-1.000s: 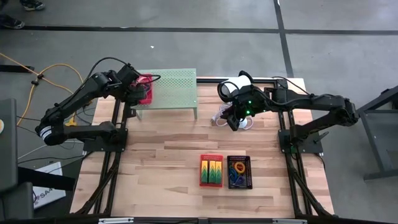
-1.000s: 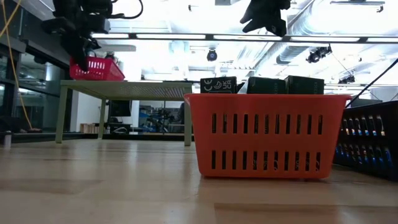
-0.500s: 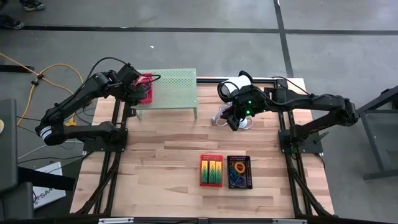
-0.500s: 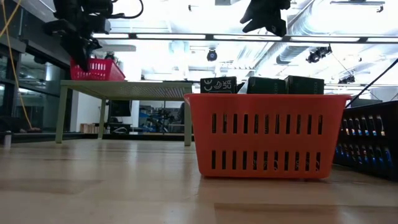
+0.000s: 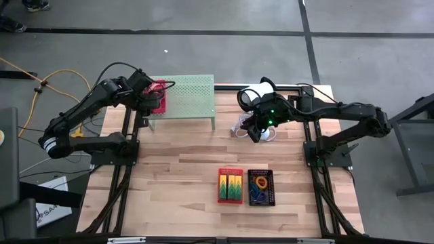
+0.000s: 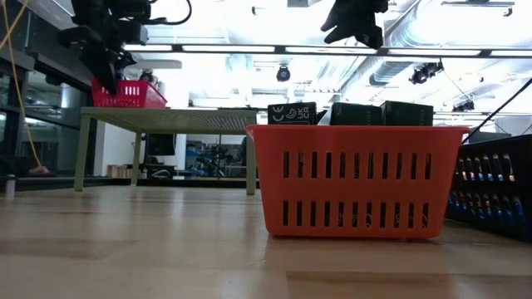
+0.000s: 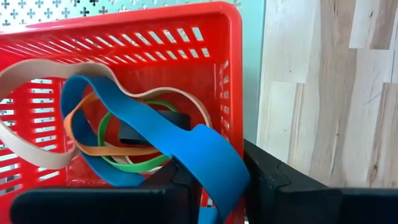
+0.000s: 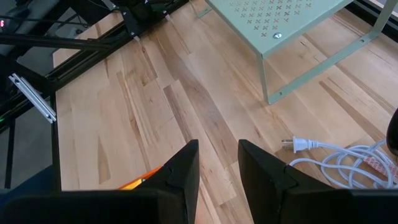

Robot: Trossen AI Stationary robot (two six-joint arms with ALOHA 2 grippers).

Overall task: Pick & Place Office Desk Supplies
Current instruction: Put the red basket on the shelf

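Now the left gripper (image 7: 214,180) is easing its jaws apart at the rim of the red plastic mesh basket (image 7: 208,93) w/ bands, which is resting on the pale-green perforated stand (image 5: 186,91); placement looks done; right gripper (image 8: 217,163) is hovering part-open, holding nothing.

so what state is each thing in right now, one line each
red basket: upright on the green stand, holding loose bands
blue band: draped over the basket rim, between the left claw fingers
left claw: at the basket rim, slightly parted
right claw: open, empty, hanging above the table
orange basket: upright on the table, holding green packs
black basket: upright beside it, holding coloured bands
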